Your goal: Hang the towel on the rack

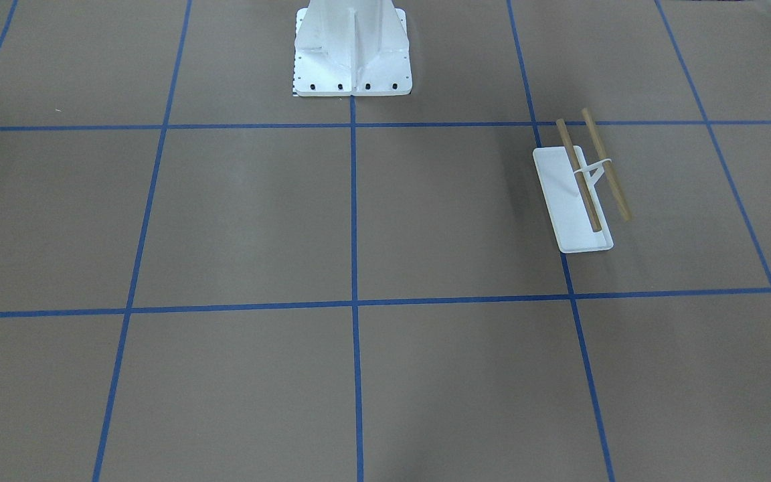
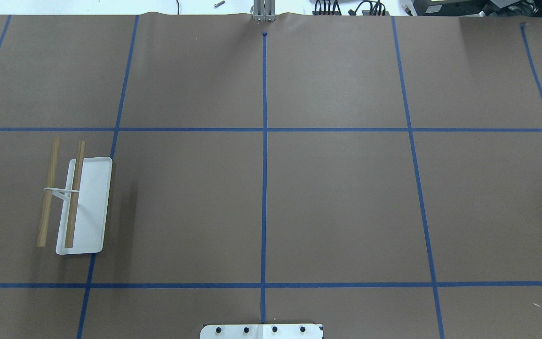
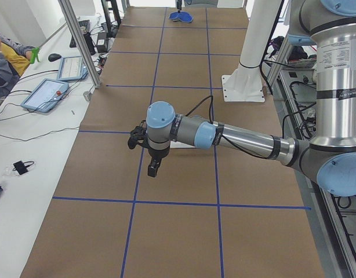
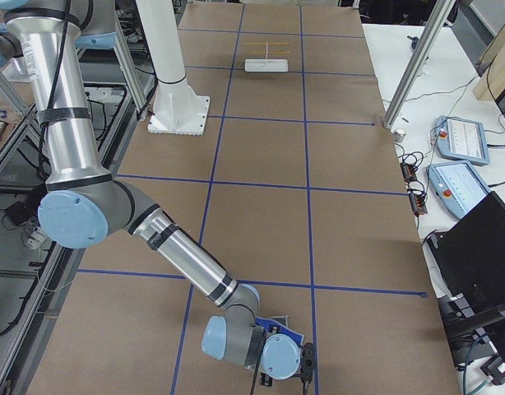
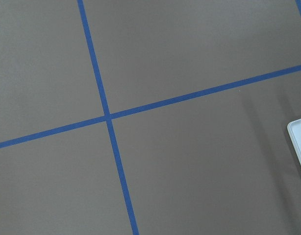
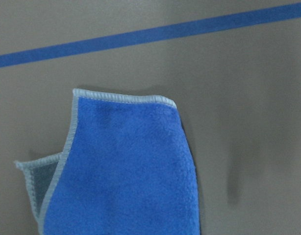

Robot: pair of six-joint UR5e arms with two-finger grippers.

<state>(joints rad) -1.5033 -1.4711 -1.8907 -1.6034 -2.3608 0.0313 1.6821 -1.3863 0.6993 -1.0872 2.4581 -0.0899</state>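
Towel flat on tabletop at robot's right end, one corner flipped over, grey edge showing. Right gripper just above it; fingers spread or pressed together, cannot tell. Further along, left gripper hanging over bare tabletop, fingers likewise unreadable. Rack upright at far left end, well apart from towel.

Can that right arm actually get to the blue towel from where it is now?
Probably yes. The right gripper hangs close by the towel, which lies on the table with nothing on it or around it in the wrist view. Whether the gripper is open, I cannot tell.
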